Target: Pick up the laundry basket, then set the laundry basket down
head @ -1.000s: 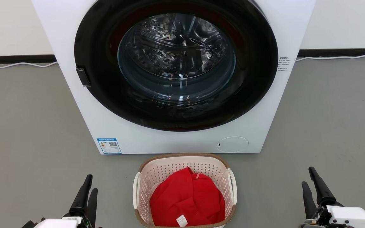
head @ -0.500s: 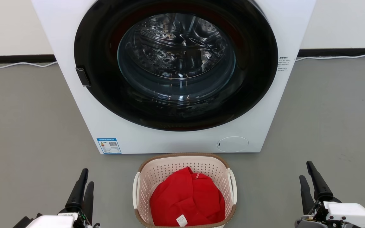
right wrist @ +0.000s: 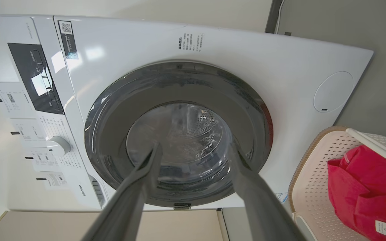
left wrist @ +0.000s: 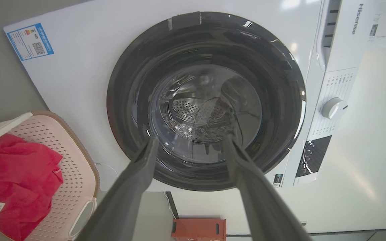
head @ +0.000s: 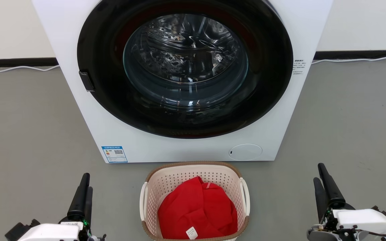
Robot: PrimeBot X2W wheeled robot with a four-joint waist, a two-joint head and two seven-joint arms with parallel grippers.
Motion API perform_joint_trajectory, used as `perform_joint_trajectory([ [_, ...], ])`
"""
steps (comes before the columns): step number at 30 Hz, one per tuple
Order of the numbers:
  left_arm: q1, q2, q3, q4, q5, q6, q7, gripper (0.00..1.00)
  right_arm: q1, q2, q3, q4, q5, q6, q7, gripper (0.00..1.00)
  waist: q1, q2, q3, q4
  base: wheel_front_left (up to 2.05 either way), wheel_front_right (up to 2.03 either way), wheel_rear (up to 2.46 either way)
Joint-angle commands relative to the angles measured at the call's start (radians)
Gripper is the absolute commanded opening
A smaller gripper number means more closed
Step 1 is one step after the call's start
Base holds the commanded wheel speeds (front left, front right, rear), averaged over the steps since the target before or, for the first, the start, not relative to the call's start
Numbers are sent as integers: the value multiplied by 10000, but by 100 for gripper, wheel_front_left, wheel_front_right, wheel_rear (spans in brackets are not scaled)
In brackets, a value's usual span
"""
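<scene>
Cream-white perforated plastic laundry basket (head: 176, 179) with a brown woven-look rim sits on the grey floor (head: 28, 134), just in front of the white front-loading washing machine (head: 179, 150) and centred between the arms. Not lifted yet.

Left jaws and right jaws are both spread wide, grasping nothing. The long dark fingers (head: 79, 201) point toward the washer, each pair well apart from the basket. Reads as a symmetric two-arm setup: the white side handles (head: 142, 201) face outward, one per arm, so the load should stay level.

Crumpled red cloth (head: 196, 207) with a white tag lies inside. It's soft and below the rim, so it shouldn't foul a handle grab.

Obstacle: the washer front is close to the basket's far rim, so there's little room forward. I'd lift straight up. The white cable (head: 12, 68) along the wall is well clear. The red-orange box (left wrist: 198, 229) near the washer's side looks out of the path.
</scene>
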Motion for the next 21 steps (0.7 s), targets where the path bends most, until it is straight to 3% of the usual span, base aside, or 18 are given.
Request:
perform_joint_trajectory([
  [1,-266,206,6,-364,240,-33,-127,100,-289,-83,125,-363,-243,29,-146,100,-1,0,-2,-6,0,0,0],
  [11,-322,483,-227,-528,1569,-39,-512,100,-364,-89,406,-600,-1631,36,-436,100,-1,0,-11,-44,0,0,0],
  [21,-334,639,-421,-688,3698,-46,-807,100,-400,-95,657,-795,-3656,42,-727,100,-1,0,-31,-70,0,0,0],
])
